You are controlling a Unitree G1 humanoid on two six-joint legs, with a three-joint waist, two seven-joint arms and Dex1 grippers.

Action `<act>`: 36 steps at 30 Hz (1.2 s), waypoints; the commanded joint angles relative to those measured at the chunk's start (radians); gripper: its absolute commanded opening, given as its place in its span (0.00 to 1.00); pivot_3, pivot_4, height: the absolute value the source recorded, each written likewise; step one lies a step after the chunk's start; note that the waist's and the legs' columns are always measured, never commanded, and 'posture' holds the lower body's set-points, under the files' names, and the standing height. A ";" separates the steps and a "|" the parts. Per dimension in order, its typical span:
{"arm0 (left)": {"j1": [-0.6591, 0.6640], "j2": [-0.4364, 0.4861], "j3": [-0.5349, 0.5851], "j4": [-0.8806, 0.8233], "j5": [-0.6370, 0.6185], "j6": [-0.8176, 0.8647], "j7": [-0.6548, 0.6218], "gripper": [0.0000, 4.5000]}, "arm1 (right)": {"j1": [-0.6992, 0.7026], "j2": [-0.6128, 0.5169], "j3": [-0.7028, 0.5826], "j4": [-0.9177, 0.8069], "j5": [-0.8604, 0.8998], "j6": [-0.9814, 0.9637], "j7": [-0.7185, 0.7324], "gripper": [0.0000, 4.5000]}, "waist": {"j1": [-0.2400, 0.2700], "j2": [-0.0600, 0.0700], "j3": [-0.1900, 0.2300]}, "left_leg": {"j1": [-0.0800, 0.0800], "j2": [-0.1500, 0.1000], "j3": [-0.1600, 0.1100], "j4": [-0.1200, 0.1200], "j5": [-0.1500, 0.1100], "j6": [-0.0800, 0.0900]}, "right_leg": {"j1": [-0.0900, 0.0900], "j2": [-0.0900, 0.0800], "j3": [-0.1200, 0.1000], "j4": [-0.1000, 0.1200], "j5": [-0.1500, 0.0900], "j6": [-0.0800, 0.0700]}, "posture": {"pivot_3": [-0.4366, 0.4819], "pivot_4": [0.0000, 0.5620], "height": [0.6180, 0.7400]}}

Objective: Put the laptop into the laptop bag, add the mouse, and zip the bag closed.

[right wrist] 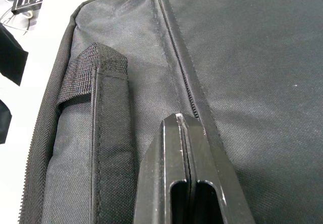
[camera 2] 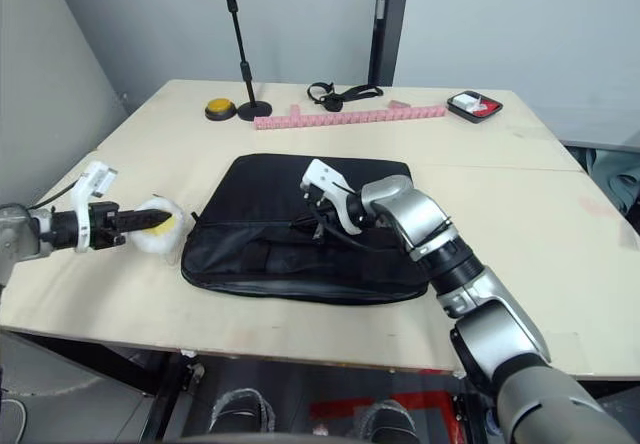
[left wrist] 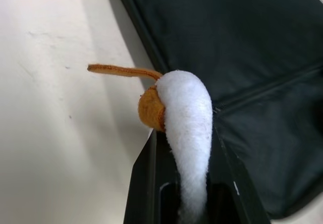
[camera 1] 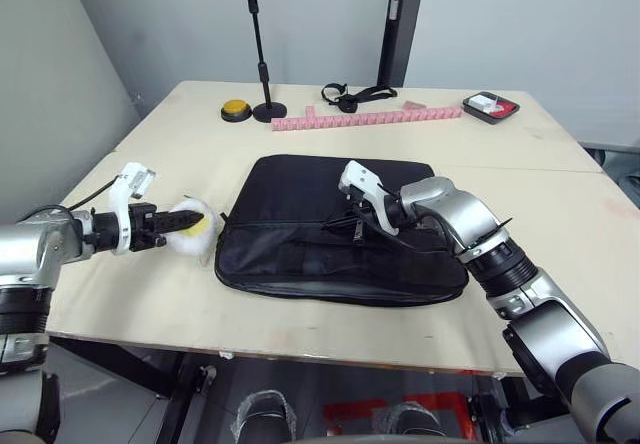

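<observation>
Laptop bag [camera 1: 300,219], middle of frame: black woven cloth, matt, a bit rough; strap handle [right wrist: 108,133] coarser weave, stitched edges. Left gripper [left wrist: 189,148] fingers: smooth black plastic, slightly shiny. Thing between them, white fluffy toy [left wrist: 186,118]: soft fuzzy cloth, orange felt-like patch. Table [camera 1: 560,194]: pale wood, smooth, matt. Right arm [camera 1: 470,219], right of frame: shiny silver metal look.

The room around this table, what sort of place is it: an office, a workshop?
Probably a robot test lab or recording room. A plain plywood table stands against bare grey walls, a phone holder on a stand faces the work area, and a yellow push button sits by it, beyond a black laptop bag.
</observation>
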 commanded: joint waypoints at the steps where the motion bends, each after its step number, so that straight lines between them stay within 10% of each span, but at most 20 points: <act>1: 0.118 0.049 0.121 -0.139 -0.073 0.044 -0.021 0.00 | 0.015 -0.008 0.020 0.006 -0.011 0.023 0.009 0.00 | -0.006 0.000 0.000 | 0.000 0.000 0.000 0.000 0.000 0.000 | 0.000 0.000 0.000 0.000 0.000 0.000 | 0.48 0.27 1.00; 23: 0.722 -0.087 0.395 -0.385 -0.295 0.101 -0.013 0.00 | -0.009 0.017 0.041 -0.004 0.011 0.098 0.036 0.00 | -0.031 -0.002 -0.001 | 0.001 0.002 0.002 -0.011 0.000 0.000 | 0.000 0.003 -0.001 -0.012 -0.001 0.000 | 0.48 0.27 1.00; 36: 0.669 -0.202 0.130 -0.654 -0.366 0.109 0.154 0.00 | -0.036 0.024 0.054 0.017 -0.006 0.121 0.016 0.00 | -0.035 -0.002 -0.002 | 0.003 0.005 0.004 -0.010 0.000 0.000 | 0.000 0.005 0.001 -0.010 -0.001 -0.001 | 0.48 0.27 1.00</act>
